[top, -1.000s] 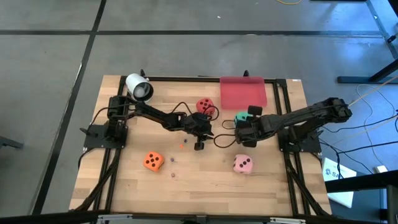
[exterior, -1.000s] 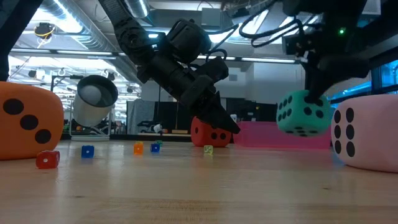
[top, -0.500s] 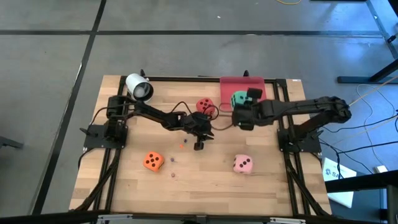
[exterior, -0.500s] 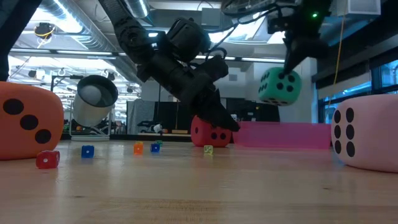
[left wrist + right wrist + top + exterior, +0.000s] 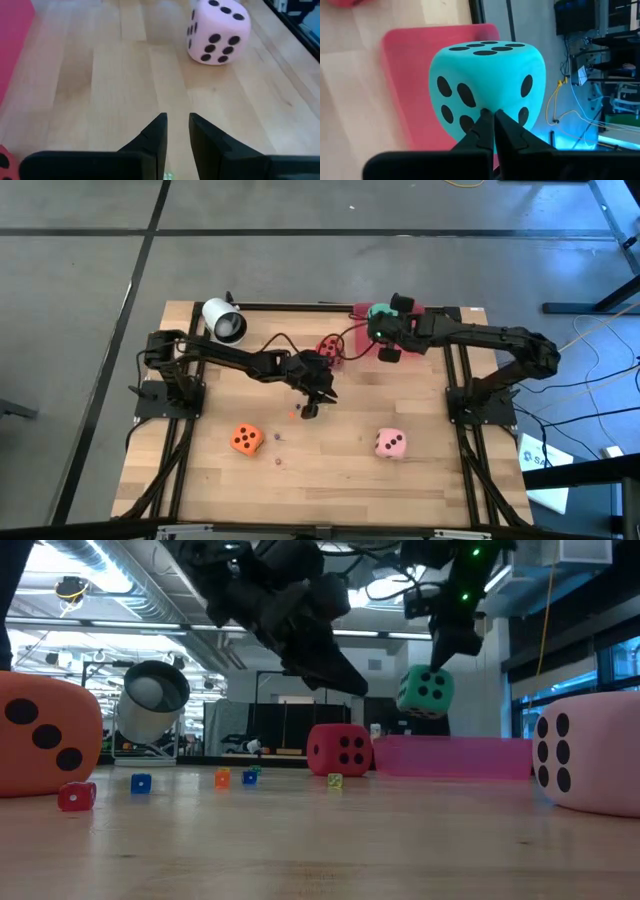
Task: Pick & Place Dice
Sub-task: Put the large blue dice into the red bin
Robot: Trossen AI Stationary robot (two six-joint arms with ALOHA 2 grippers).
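My right gripper (image 5: 490, 125) is shut on the green die (image 5: 379, 313), which hangs above the flat red tray (image 5: 425, 317) at the table's far edge. The red die (image 5: 330, 350) rests on the table just left of the tray. The orange die (image 5: 246, 439) and the pink die (image 5: 390, 443) lie nearer the front edge. My left gripper (image 5: 177, 120) hovers over the middle of the table beside the red die, its fingers a little apart with nothing between them. My right gripper pinches a small bit of the green die's soft surface (image 5: 489, 107) at one of its edges, between the two fingertips only. The fingers slant down at it from the table's right side. The die (image 5: 424, 692) hangs below them, lifted clear of the tray.
A white cylinder (image 5: 223, 320) lies on its side at the far left. Several tiny dice (image 5: 140, 783) are scattered on the wood between the orange and red dice. Bare table lies along the front edge.
My right gripper has swung toward the table's far edge and risen, carrying the green die from beside the tray to over it. My left gripper has lifted up from beside the red die.
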